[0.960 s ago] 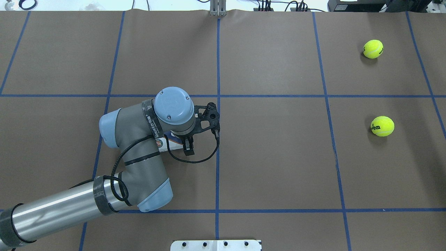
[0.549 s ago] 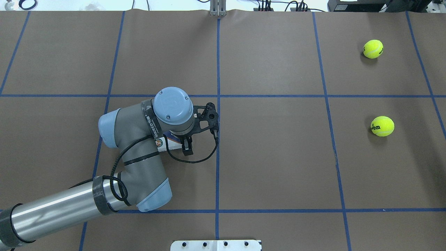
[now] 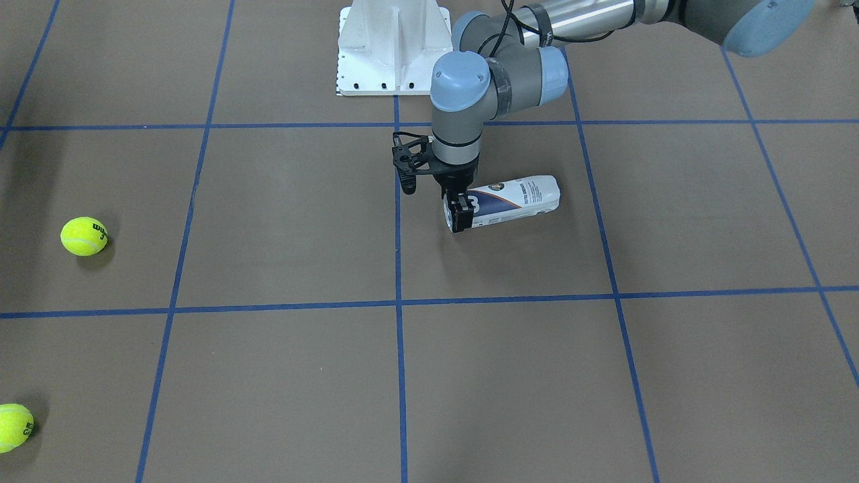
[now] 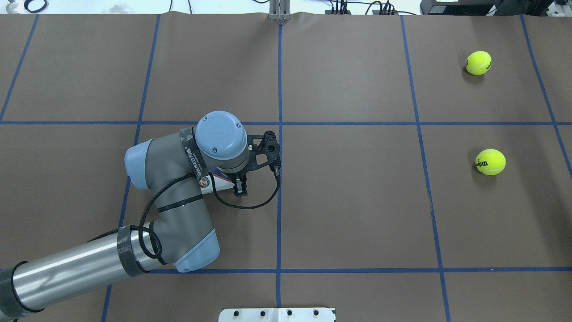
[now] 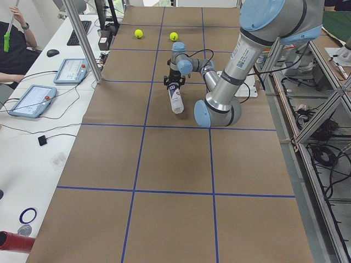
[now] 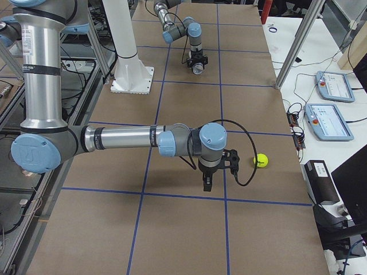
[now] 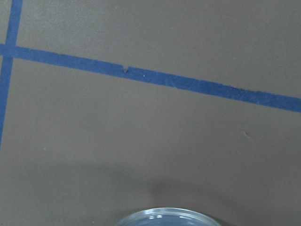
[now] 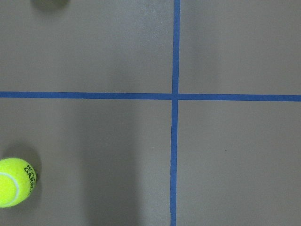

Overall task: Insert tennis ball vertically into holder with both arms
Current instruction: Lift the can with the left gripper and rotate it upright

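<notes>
Can (image 3: 517, 198): lies on its side on the table (image 4: 357, 214), about 9 o'clock of centre in the overhead view, mouth toward 3 o'clock. The left end effector (image 3: 460, 218) stays low at the mouth end. Its fingers are still wide at the rim and only starting to close, not yet a grip, probably there so you can tip the can upright.

Tennis balls: near ball (image 4: 490, 161) sits at 3 o'clock and far ball (image 4: 478, 62) at 2 o'clock, both well apart from the can.

Right end effector (image 6: 207, 184): hangs near a ball. You get only a side view of it, so its opening cannot be told.
</notes>
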### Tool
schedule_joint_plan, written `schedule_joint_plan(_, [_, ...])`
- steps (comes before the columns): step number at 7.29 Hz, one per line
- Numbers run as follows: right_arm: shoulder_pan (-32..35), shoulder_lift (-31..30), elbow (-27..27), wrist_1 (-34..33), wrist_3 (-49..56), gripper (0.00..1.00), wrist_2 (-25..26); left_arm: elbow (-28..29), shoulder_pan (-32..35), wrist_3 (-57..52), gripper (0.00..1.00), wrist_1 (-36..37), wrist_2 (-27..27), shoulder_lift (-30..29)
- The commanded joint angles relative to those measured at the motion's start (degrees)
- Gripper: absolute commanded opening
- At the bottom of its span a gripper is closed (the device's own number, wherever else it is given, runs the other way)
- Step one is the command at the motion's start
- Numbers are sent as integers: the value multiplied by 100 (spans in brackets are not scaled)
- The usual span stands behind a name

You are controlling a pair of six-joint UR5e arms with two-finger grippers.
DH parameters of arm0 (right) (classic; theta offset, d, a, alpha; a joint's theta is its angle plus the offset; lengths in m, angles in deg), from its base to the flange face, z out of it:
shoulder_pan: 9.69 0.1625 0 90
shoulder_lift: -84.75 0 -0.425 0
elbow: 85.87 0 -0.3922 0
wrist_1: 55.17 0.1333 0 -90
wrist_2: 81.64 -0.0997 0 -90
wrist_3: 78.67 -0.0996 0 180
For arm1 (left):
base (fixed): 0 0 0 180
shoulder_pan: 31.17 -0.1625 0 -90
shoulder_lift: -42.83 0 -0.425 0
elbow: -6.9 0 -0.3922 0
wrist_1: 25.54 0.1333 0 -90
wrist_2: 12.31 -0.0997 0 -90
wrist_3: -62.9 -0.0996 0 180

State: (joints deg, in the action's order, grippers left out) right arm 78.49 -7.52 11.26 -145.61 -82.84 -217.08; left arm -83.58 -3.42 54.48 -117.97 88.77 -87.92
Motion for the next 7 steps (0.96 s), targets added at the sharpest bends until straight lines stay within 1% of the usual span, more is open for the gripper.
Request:
schedule_joint_plan(1, [6,15,7,9,-5,99,0,-284,28,147,23,6,0,6])
schedule_joint_plan(2, [6,33,16,9,4,99,0,-607,124,156,15,6,0,-3])
schedule_joint_plan(3, [15,42,25,9,4,99,0,-1002,246,365,3,6,0,-12])
schedule_joint_plan(4, [15,33,60,0,4,99,0,-1302,413,889,0,-64,0,-21])
schedule_joint_plan(5, [15,68,51,0,4,99,0,-1514,597,1356,0,-369,0,-21])
schedule_joint_plan(6, [15,86,51,0,4,99,0,-1542,686,2379,2,-1260,-61,-3])
schedule_joint_plan(7, [15,103,60,0,4,99,0,-1455,661,3555,2,-2643,-801,67])
